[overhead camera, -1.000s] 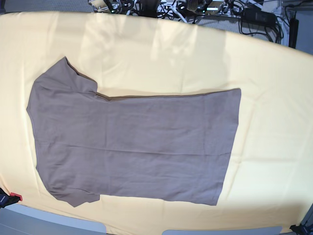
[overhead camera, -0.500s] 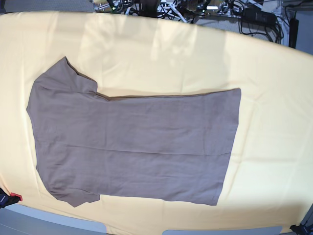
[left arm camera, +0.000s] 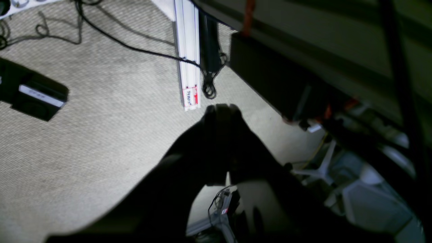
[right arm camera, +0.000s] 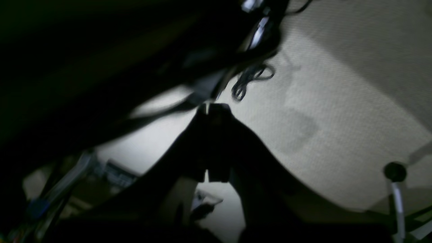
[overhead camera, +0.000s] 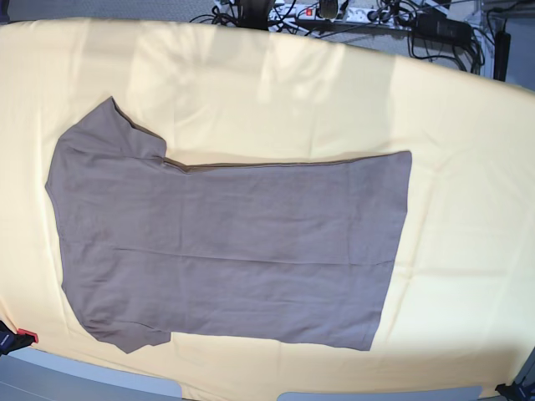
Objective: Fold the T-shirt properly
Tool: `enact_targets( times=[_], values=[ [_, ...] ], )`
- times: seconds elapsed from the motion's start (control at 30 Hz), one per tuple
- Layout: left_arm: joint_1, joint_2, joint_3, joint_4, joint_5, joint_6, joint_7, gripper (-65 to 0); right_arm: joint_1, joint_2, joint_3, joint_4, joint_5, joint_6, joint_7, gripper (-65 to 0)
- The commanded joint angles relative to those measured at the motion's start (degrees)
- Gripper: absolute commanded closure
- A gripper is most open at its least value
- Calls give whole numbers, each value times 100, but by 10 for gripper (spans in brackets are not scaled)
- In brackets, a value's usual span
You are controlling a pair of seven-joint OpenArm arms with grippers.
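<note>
Pale yellow cloth (overhead camera: 468,167) covers the whole surface in the base view, with cables and power bricks (overhead camera: 435,29) crowded along its far edge. On the cloth lies the T-shirt (overhead camera: 234,242), taupe and plain, spread flat with its length running across the view: sleeves toward that view's left, straight hem toward its right. 1 sleeve (overhead camera: 113,125) points to the far side, the other (overhead camera: 134,334) reaches the near edge. Faint creases cross the body of the shirt. Neither arm shows in the base view. Both wrist cameras look down at grey carpet (left arm camera: 84,135). The left pincer (left arm camera: 221,111) is a dark shape with its tips pressed together, holding nothing, above a white rail (left arm camera: 189,67). The right pincer (right arm camera: 213,109) is likewise closed and empty, near a loop of black cable (right arm camera: 249,79).
</note>
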Motion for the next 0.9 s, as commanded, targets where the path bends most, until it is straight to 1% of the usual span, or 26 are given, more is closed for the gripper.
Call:
enact_targets(
  times=[0.0,0.1,0.23,0.3,0.43,0.63,0.7,0.73,0.87],
  values=[
    [240,-98,44,181,-96,-52,61,0,-240,0,-7,280,39,39,-94,0],
    [654,-345,105,767,-186,-52,131,0,-769,131,-7,1049,39,66,-267,0],
    [1150,-728,107,1617,-400,-52,459,0,-1480,433,-7,2039,42,190,-323,0],
    [1405,-970,107,2039,-426,-52,514,0,-1853,588,-7,2529,39,184,-337,0],
    [1976,-1276,96,2933,-422,-50,518,0,-2594,898,-7,3491,37,114,-369,0],
    [2765,-1633,-31,4367,-286,-46,717,0,-3427,1257,-4,4876,-20,-278,-717,0],
    [3021,-1641,-267,4815,-249,-48,776,0,-3683,1322,-4,5302,-278,-378,-719,0],
    [3141,-1641,-415,5031,-256,-50,776,0,-3794,1344,-4,5508,-483,-479,-723,0],
    [3501,-1644,-997,5873,-256,-48,774,0,-4162,1508,-4,6258,-1224,-1128,-761,0]
  ],
)
